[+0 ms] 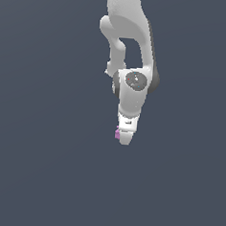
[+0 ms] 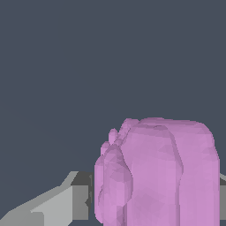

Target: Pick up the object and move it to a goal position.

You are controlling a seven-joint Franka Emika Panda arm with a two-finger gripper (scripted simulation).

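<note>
The object [image 2: 159, 176] is a pink-purple lumpy piece with ridged layers, and it fills much of the wrist view. It sits between the two grey fingers [image 2: 66, 205] of my gripper [image 2: 154, 207], whose pads press against its sides. In the exterior view the white gripper [image 1: 124, 141] points down from the arm. Only a small pink edge of the object [image 1: 117, 133] shows beside it, on the exterior view's left. The rest of the object is hidden behind the gripper there.
The white arm [image 1: 132, 49] comes down from the top of the exterior view. A flat dark grey-blue surface [image 1: 43, 167] fills the background around it.
</note>
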